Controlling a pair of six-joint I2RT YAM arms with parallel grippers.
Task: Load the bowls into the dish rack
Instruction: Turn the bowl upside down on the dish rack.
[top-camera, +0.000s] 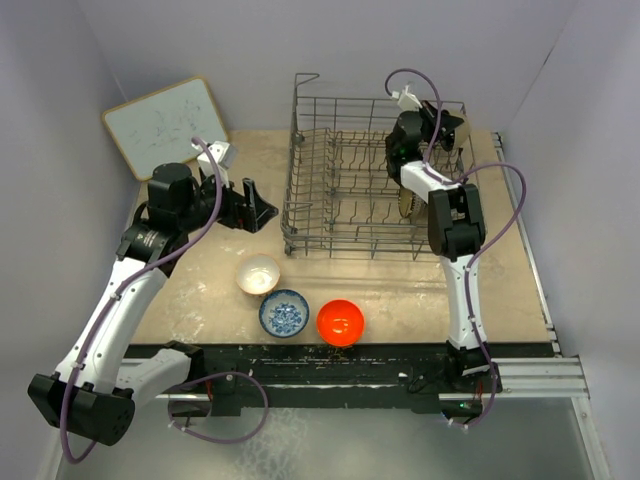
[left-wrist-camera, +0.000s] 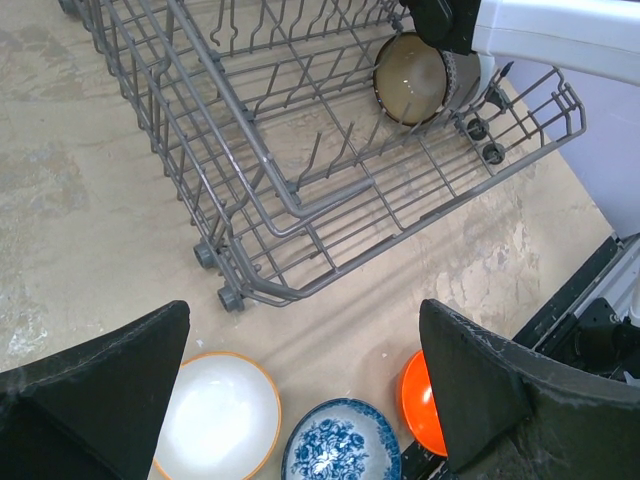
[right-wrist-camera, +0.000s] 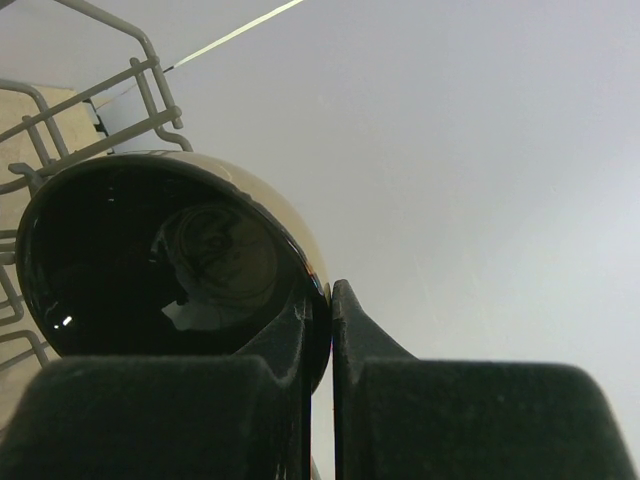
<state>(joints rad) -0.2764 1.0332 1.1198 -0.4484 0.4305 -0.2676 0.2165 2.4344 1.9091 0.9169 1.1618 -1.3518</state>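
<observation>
Closest to the lens of the right wrist camera, the black bowl (right-wrist-camera: 150, 270) is pinched by its rim between the two fingers of the right hand (right-wrist-camera: 325, 300), which are pressed together on it. From above, this hand is at the far right corner of the dish rack (top-camera: 340, 190); I cannot tell whether the bowl touches the wires. Inside the rack, near its right end, the brown-rimmed bowl (left-wrist-camera: 410, 78) stands on its edge between the tines.

In front of the rack, three bowls sit upright on the table (top-camera: 400, 290): the cream bowl (top-camera: 258, 274), then the blue patterned bowl (top-camera: 284, 313) just beside it, and the orange-red bowl (top-camera: 340, 321) next to that one.

To the left of the rack, the left hand (top-camera: 262, 208) hangs over the table with its fingers wide apart and nothing between them. A white board (top-camera: 165, 125) lies at the far left corner.
</observation>
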